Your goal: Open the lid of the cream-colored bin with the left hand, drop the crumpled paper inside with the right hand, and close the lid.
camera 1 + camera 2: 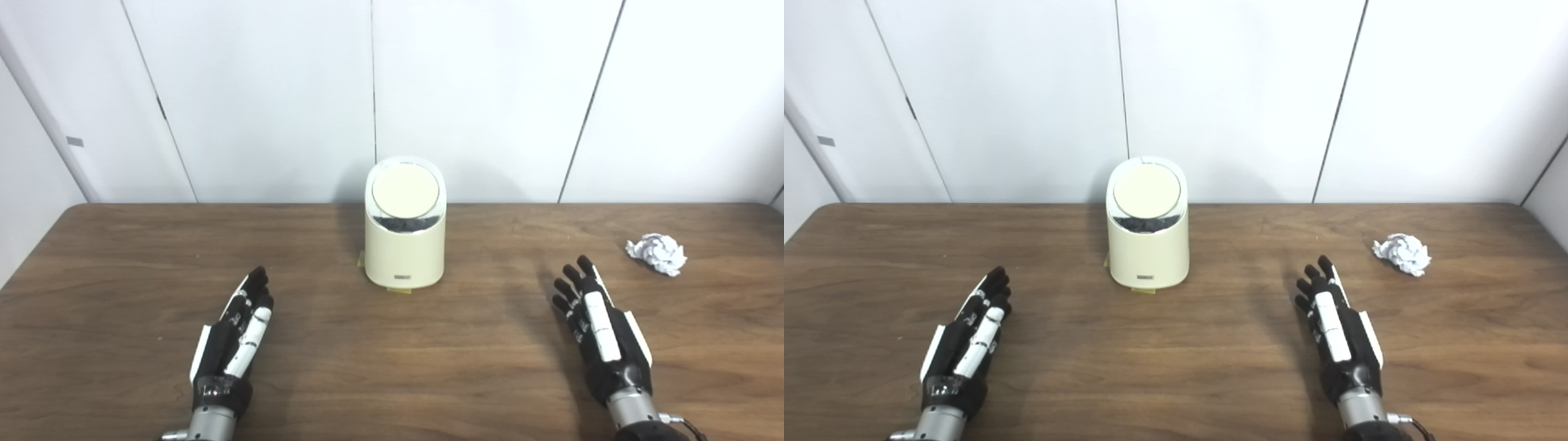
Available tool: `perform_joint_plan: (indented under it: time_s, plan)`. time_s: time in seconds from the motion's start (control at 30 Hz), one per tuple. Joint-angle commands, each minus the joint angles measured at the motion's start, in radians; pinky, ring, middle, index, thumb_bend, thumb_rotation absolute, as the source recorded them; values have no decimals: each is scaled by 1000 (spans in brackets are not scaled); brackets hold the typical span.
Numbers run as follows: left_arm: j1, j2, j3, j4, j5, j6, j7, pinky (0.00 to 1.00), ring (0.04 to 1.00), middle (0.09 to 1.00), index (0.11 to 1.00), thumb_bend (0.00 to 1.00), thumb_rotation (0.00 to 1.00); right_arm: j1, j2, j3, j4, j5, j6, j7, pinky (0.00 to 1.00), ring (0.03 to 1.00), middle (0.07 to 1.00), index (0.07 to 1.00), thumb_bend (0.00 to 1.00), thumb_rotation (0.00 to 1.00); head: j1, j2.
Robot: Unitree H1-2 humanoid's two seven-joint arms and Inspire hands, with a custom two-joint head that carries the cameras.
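The cream-colored bin (404, 251) stands at the table's middle, toward the back. Its round lid (405, 190) is closed and a dark shiny strip shows below its front edge. A white crumpled paper (655, 253) lies on the table at the right. My left hand (236, 334) hovers over the table in front and to the left of the bin, fingers stretched out, holding nothing. On the other side, my right hand (600, 331) is open too, a little in front of and left of the paper.
The brown wooden table (392, 367) runs the whole width of the view. White wall panels (275, 92) stand right behind its far edge. A small yellow tag (361, 260) pokes out at the bin's base.
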Motion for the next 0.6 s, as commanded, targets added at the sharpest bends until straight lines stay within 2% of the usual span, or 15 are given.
perform_joint_plan:
  time_s: [0.0,0.17,0.4,0.5,0.57]
  plan:
    - [-28,10,-2,5,-3,-40,-14,1000,985,962,973,384,467,-32,1,0,-22,6,-36,13,926,937,961,990,575,792,-4,-5]
    - [-24,14,-1,12,-2,-44,-15,1000,985,966,980,363,466,-30,4,5,-17,-1,-44,13,926,938,962,991,600,793,-12,-19]
    - [-30,23,-1,29,0,-51,-17,1000,980,968,979,383,471,-33,9,9,1,-16,-62,7,923,939,963,991,601,796,0,-45]
    - [-44,38,1,-2,30,-33,0,991,968,962,976,374,385,-38,9,7,13,-13,-68,9,925,942,963,991,580,795,3,-56]
    - [-61,51,7,-24,40,-20,7,939,945,943,959,464,316,-41,7,7,27,-9,-79,15,933,947,967,995,572,799,3,-63]
